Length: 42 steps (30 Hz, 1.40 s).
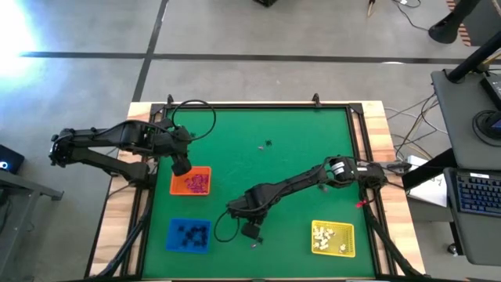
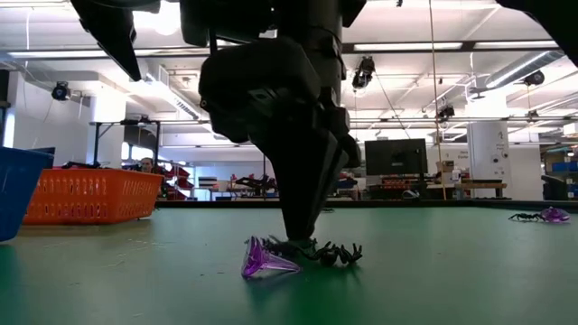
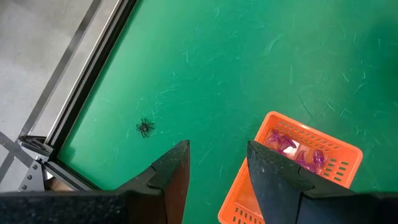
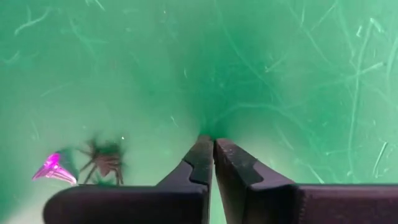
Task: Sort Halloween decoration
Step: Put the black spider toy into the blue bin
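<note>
Two trinkets, black spider (image 4: 104, 157) and purple piece (image 4: 52, 168), loose on green mat (image 1: 274, 180) just beside right gripper (image 4: 213, 144), pinched shut on nothing; missed pick by the look, so reopening over spider for blue tray (image 1: 189, 235); left gripper (image 3: 214, 163), parted, above orange tray (image 3: 339, 163).

- A pinkish-purple trinket (image 2: 265, 262), pointed like a small cone, lies on its side on the green worktop (image 2: 452, 271).
- A black spider trinket (image 2: 336, 254) sits just beside it, legs spread.
- Another purple piece (image 2: 554, 214) and a black spider (image 2: 526, 217) lie together, well apart from the first pair.
- Pinkish-purple trinkets (image 1: 196, 184) are heaped in the orange tray (image 1: 178, 185).
- Black trinkets (image 1: 190, 233) fill the blue tray (image 1: 174, 239).
- White trinkets (image 1: 329, 236) lie in the yellow tray (image 1: 348, 244).
</note>
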Motion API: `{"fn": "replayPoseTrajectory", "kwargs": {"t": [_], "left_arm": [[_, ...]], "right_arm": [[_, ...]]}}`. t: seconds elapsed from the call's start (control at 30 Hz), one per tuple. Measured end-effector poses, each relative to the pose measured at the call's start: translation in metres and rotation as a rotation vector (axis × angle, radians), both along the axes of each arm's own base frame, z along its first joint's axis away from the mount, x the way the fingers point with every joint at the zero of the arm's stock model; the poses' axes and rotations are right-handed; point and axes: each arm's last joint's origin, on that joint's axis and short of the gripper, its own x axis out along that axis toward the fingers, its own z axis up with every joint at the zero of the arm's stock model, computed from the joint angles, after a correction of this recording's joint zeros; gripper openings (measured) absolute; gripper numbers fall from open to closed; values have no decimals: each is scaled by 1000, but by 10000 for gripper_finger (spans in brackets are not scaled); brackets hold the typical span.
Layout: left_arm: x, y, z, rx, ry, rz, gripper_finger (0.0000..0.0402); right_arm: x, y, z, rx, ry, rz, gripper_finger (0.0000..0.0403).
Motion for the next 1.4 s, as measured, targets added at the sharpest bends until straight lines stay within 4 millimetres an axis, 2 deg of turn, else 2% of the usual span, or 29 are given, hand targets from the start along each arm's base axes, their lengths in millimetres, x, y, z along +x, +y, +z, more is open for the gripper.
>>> {"fn": "replayPoseTrajectory", "kwargs": {"t": [0.27, 0.4, 0.53, 0.63, 0.9, 1.17, 1.4], "left_arm": [[0, 0, 0, 0, 0, 0, 142], [0, 0, 0, 0, 0, 0, 142], [0, 0, 0, 0, 0, 0, 142], [0, 0, 0, 2, 3, -6, 142], [0, 0, 0, 10, 12, -26, 142], [0, -1, 0, -24, 10, -37, 142], [0, -2, -1, -47, 9, -47, 142]], "right_arm": [[0, 3, 18, -27, -19, -1, 9], [3, 8, 43, 4, -83, 4, 10], [5, 16, 60, 52, -117, 7, 25], [3, 25, 65, 64, -125, 2, 42], [-7, 59, 60, 115, -86, 37, 99], [-1, 62, 46, 93, -104, 40, 164], [1, 65, 34, 54, -113, 45, 178]]}}
